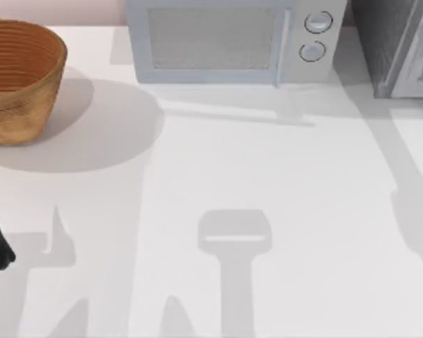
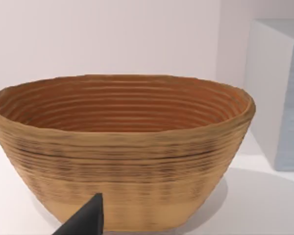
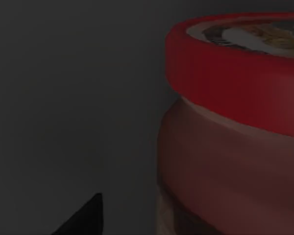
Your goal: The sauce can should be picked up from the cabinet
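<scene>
Right gripper: its wrist camera sits close against the sauce can [image 3: 225, 132] in dim surroundings; one dark fingertip [image 3: 85, 218] shows at the frame's edge, and I cannot tell whether the fingers are open or closed.
Sauce can: upright, red rim and top above a reddish-brown label, standing against a dark wall that I take to be the inside of the cabinet [image 1: 398, 42].
Handling: likely a rigid, light metal cylinder; the smooth label may be slippery, so the fingers should close squarely across the body just below the rim, where the lip would stop it sliding out.
Step in hand: the approach looks nearly done; the can does not yet look lifted.
Left gripper: parked at the left edge of the worktop [image 1: 268, 169], a dark part of the arm showing there; its wrist view faces the basket, with one fingertip [image 2: 85, 220] at the edge, state of the fingers not readable.
Worktop: plain white, smooth, crossed by grey shadows of the arms.
Basket: woven, tan, oval [image 1: 21, 77], at the far left, empty inside in the left wrist view.
Microwave: light grey with two round knobs [image 1: 218, 42], along the far edge, between basket and cabinet.
Cabinet: dark speckled, far right corner.
Room: pale wall behind.
</scene>
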`<control>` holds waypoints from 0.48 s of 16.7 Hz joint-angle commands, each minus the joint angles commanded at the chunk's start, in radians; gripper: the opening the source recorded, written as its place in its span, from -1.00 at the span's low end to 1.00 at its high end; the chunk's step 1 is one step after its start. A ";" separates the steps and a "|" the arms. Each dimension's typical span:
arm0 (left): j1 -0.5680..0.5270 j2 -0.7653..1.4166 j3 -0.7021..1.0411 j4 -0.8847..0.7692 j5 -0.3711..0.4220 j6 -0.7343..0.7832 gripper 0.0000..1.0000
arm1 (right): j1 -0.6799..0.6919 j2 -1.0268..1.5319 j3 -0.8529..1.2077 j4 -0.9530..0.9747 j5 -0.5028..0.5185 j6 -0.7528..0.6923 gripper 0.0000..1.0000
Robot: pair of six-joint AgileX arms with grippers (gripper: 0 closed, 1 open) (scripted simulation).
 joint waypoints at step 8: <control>0.000 0.000 0.000 0.000 0.000 0.000 1.00 | -0.004 0.028 0.038 -0.012 -0.003 0.000 0.70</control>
